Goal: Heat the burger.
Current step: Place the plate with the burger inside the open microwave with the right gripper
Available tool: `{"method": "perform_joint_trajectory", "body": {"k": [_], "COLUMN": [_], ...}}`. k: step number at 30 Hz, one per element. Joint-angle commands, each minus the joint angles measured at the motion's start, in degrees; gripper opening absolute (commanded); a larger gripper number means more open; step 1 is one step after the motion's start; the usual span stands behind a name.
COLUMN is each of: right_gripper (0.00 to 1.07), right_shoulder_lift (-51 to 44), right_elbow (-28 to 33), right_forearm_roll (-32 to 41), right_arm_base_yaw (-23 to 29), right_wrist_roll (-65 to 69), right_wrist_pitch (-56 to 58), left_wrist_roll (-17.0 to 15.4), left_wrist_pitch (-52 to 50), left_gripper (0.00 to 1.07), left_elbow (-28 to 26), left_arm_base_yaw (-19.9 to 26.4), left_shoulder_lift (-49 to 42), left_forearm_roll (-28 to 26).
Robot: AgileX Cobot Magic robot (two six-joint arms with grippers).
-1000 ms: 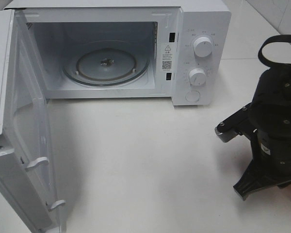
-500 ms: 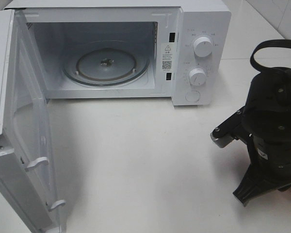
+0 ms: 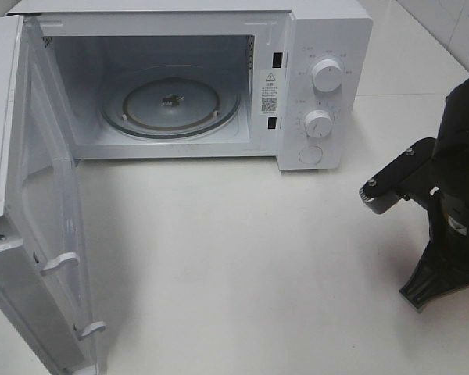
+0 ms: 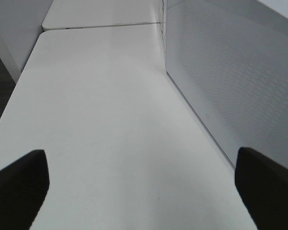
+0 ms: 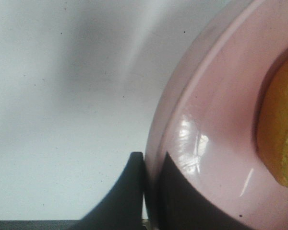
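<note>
Right arm (image 3: pixel 453 195) is drifting away from one microwave (image 3: pixel 320 47) on white table (image 3: pixel 242 258); right gripper (image 5: pixel 153 196) is pinching one pink plate (image 5: pixel 216 110) carrying one burger (image 5: pixel 281 134); left gripper (image 4: pixel 141 187) is gaping.

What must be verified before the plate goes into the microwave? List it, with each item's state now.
1. Microwave door swung wide open: ok.
2. Glass turntable bare, nothing on it: ok.
3. Right gripper shut on the pink plate's rim: ok.
4. Burger on the plate: ok. Centred on it: cannot tell, only its edge shows.
5. Plate held level: cannot tell.
6. Left gripper open, empty and away from the cavity mouth: ok.
</note>
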Motion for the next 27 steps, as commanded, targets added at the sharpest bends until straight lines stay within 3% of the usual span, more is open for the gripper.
{"method": "perform_joint_trajectory", "body": {"k": [1,27], "right_gripper": [0.00,0.00], "right_shoulder_lift": [-0.46,-2.86], "right_elbow": [-0.46,1.83], "right_forearm_roll": [-2.46,0.74], "right_arm_base_yaw": [0.00,13.01], "right_wrist_roll": [-0.52,-0.52], "right_wrist_pitch": [2.86,6.65], "left_wrist_roll": [-0.29,-0.29], "left_wrist_pitch": [-0.52,-0.52], "left_gripper": [0.98,0.98], "left_elbow": [0.17,0.17], "left_arm_base_yaw": [-0.29,-0.29], "left_shoulder_lift": [-1.49,-1.49], "left_forearm_roll": [0.06,0.06]}}
